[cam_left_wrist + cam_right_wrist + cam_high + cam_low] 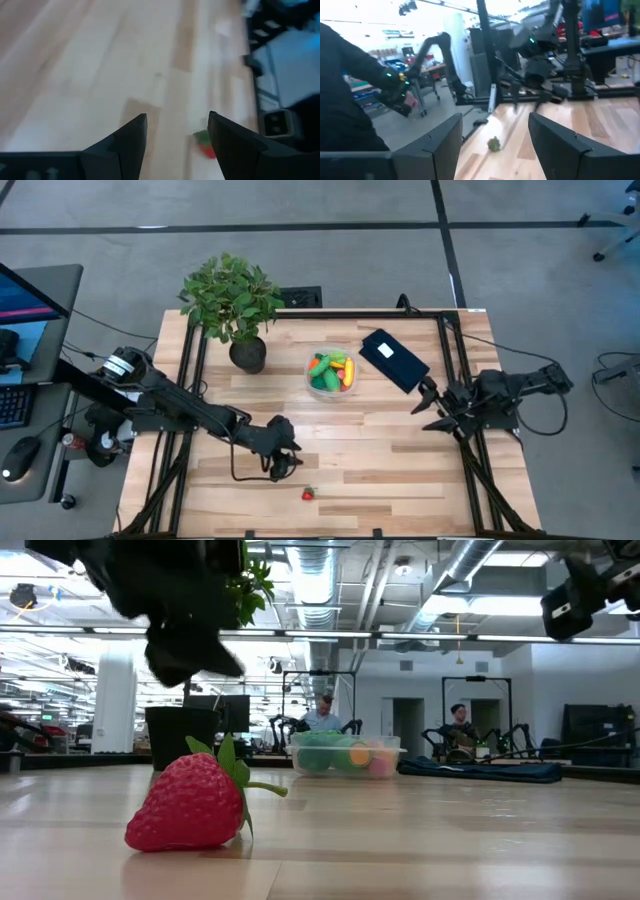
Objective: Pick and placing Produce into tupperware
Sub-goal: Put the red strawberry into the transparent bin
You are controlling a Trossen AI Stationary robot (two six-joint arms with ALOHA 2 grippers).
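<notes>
Left gripper [287,463] hangs over the front-centre of the table [400,470], fingers spread apart and holding nothing; its wrist view shows both fingers [131,142] wide with bare wood between them. We see one red strawberry [308,494] lying loose on the table just beside that gripper, toward the front edge, not touching it. In the low view the same strawberry [192,803] sits on the wood, leaves up and to the side, with the dark gripper above it.

The clear tupperware [331,371] stands mid-table toward the back, beside the potted plant [233,302]. It already holds produce [330,369]: green, orange and yellow pieces; we can't tell them apart further.

Right gripper [430,408] waits at the right side, near the flat black rectangle [393,360], fingers spread, nothing between them.
</notes>
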